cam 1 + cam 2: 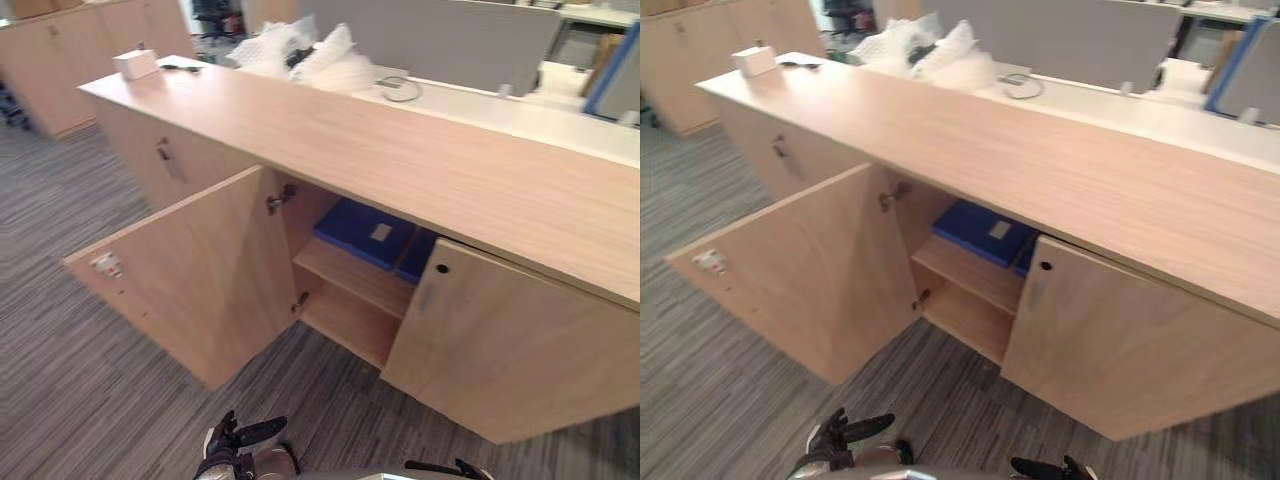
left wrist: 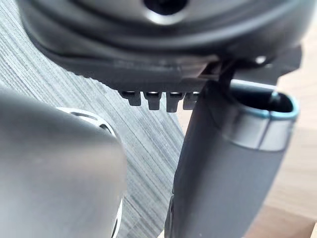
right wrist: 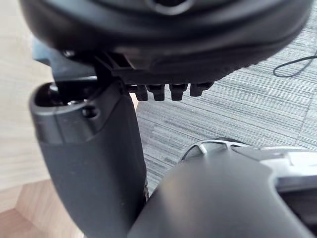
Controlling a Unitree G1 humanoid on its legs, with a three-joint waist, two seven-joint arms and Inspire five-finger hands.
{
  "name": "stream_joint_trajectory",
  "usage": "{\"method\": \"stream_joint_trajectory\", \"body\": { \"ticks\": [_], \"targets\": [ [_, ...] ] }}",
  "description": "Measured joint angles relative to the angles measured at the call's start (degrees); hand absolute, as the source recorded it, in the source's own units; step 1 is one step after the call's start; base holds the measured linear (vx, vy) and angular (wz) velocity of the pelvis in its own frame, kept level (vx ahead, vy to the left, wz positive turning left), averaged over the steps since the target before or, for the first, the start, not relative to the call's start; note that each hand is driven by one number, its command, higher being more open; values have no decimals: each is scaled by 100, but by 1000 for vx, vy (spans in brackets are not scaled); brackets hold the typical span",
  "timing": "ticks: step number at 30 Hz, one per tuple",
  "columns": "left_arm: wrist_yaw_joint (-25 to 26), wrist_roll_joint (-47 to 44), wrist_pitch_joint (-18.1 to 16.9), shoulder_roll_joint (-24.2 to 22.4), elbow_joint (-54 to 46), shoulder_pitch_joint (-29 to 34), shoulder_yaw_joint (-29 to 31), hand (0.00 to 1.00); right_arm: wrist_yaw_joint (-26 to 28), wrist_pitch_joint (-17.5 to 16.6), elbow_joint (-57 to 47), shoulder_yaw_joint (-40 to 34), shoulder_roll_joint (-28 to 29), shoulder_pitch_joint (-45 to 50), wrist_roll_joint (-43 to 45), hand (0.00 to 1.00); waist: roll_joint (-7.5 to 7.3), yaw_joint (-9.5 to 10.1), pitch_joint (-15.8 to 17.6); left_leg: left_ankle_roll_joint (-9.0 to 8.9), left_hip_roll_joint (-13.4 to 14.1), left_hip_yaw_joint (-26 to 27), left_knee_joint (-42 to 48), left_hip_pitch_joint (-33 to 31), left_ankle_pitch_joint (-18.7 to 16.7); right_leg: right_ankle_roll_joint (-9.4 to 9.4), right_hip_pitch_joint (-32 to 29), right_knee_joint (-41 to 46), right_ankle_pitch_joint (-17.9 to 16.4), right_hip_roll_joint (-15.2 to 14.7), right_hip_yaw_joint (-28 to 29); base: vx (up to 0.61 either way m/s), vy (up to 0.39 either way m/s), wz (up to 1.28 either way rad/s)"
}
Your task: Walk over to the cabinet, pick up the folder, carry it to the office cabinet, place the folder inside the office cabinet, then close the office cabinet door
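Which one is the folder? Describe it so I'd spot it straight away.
Find the long light-wood cabinet, with one door standing open. Inside, on the upper shelf, lies the folder: flat and deep blue. Its small pale label sets it apart from the other blue shape half hidden behind the right door.

both eyes: above, down on same office cabinet (image 1: 400,150) | wrists: close, facing carpet (image 2: 143,134)
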Motion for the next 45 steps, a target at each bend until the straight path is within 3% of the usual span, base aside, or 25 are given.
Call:
{"method": "stream_joint_trajectory", "body": {
  "ticks": [1, 3, 4, 5, 8, 12, 16, 20, 25, 28, 32, 33, 35, 36, 37, 38, 39, 40, 42, 45],
  "targets": [
    [-12, -4, -8, -18, -9, -5, -16, 100, 2, 0, 22, -3, -36, -42, 7, 100, 34, 2, 37, 8, -97, -40, -31, -22, 3, 48, 0, 0, -71, -60, 10, 62, 164, 72],
    [-16, 5, 8, 4, -3, -16, -169, 100, -1, 43, 50, -26, 12, -83, 212, 100, -27, -35, 13, 158, -663, -294, -785, 18, 374, 38, -20, -263, -91, -154, -16, 15, 116, 95],
    [-22, 11, 15, 14, 5, -21, -186, 100, -3, 64, 53, -109, 44, -77, 244, 100, -73, -44, 4, 201, -800, -330, -1086, 98, 435, 48, -2, -328, -37, -202, -62, 12, 79, 102],
    [-20, 12, 45, 9, -6, -28, -145, 100, -11, 103, 54, -184, 48, -83, 303, 100, -87, -46, 36, 205, -927, -49, -1534, 271, 495, 193, 71, -468, 78, -326, -275, 31, 91, 86],
    [-9, 14, 151, -44, 20, 39, -147, 100, -49, 122, 38, -375, 33, -75, 556, 100, -6, -120, 18, 229, -1341, -193, -2906, 739, 1314, 222, 174, -594, 149, -409, -631, 50, 67, 71],
    [-111, -483, 169, 124, 3, 20, -144, 100, -80, 109, 35, -488, 292, -120, 865, 100, -314, -140, 114, 240, -1520, -501, -2901, 864, 1232, -34, 491, -699, 206, -406, -641, 61, 17, 43],
    [-72, -973, 173, 141, -6, 97, -85, 100, -77, 88, 36, -484, 343, -137, 878, 100, -365, -137, 118, 216, -1527, -574, -2902, 1010, 1122, -237, 633, -700, 341, -375, -533, 58, 4, 9],
    [-25, -971, 186, 62, -334, 275, 217, 100, -78, 88, 35, -477, 341, -129, 882, 100, -360, -144, 85, 165, -1497, -563, -2902, 1067, 1052, -153, 652, -679, 443, -363, -444, 57, -13, -3],
    [13, -869, 409, -17, -658, 321, 1245, 100, -65, 97, 33, -503, 329, -79, 881, 100, -314, -140, 10, 47, -1349, -432, -2901, 1196, 928, -168, 653, -653, 620, -293, -296, 63, -19, -18],
    [108, -845, 556, 486, -702, 45, 2209, 100, -44, 94, 29, -571, 331, 70, 882, 100, -248, -138, -123, -1, -1233, -363, -2896, 1292, 873, -195, 656, -615, 729, -215, -163, 76, -32, -16],
    [321, -849, 553, 1573, -899, -302, 2574, 100, 4, 101, 44, -771, 347, 185, 889, 100, -202, -111, -188, -19, -1067, -332, -2865, 1437, 859, -204, 618, -297, 749, -151, -92, 92, -63, -8],
    [320, -856, 539, 1845, -982, -403, 2581, 100, 33, 100, 43, -839, 337, 236, 930, 100, -131, -106, -215, -19, -972, -337, -2864, 1464, 860, -212, 533, -90, 749, -127, -32, 72, -70, -4],
    [319, -856, 538, 2168, -988, -621, 2632, 100, 82, 85, 31, -893, 234, 286, 1015, 100, 33, -100, -240, -46, -773, -316, -2861, 1499, 879, -161, 416, -366, 163, 21, 61, 37, -82, -10],
    [321, -856, 538, 2251, -988, -703, 2646, 100, 86, 86, 31, -886, 221, 287, 1085, 100, 64, -100, -224, -69, -731, -315, -2861, 1531, 895, -175, 389, -582, 133, 72, 59, -20, -137, -8],
    [308, -856, 538, 2460, -1010, -956, 2537, 100, 89, 85, 27, -892, 235, 321, 1114, 100, 15, -78, -246, -201, -765, -307, -2863, 1545, 933, -208, 196, -1122, 547, 93, 89, -52, -129, 6],
    [300, -853, 534, 2483, -1016, -1037, 2463, 100, 98, 87, 39, -903, 229, 335, 1114, 100, 19, -108, -269, -283, -766, -333, -2873, 1538, 940, -10, 214, -1072, 479, 66, 60, -48, -190, 8],
    [278, -816, 537, 2480, -1024, -1193, 2204, 100, 122, 107, 44, -993, 202, 383, 1130, 100, 114, -101, -347, -346, -709, -354, -2892, 1525, 970, 5, 222, -1157, 471, 138, 124, -22, -183, -3],
    [247, -632, 546, 2480, -1124, -1211, 1938, 100, 131, 97, 35, -992, 119, 424, 1155, 100, 254, -85, -393, -381, -637, -312, -2893, 1518, 992, -1, 211, -1199, 468, 223, 158, -4, -186, -12],
    [222, -375, 550, 2483, -1433, -1245, 1529, 100, 137, 98, 10, -994, 69, 536, 1230, 100, 367, -89, -462, -434, -557, -314, -2892, 1504, 1017, -21, 218, -1245, 460, 315, 168, -3, -141, -7],
    [35, 131, 492, 2731, -2069, -1423, 706, 100, 144, 87, -9, -991, 86, 631, 1340, 100, 351, -51, -463, -525, -482, -320, -2891, 1506, 1027, -93, 225, -1254, 434, 398, 188, 5, -107, -2]
  ]
}}
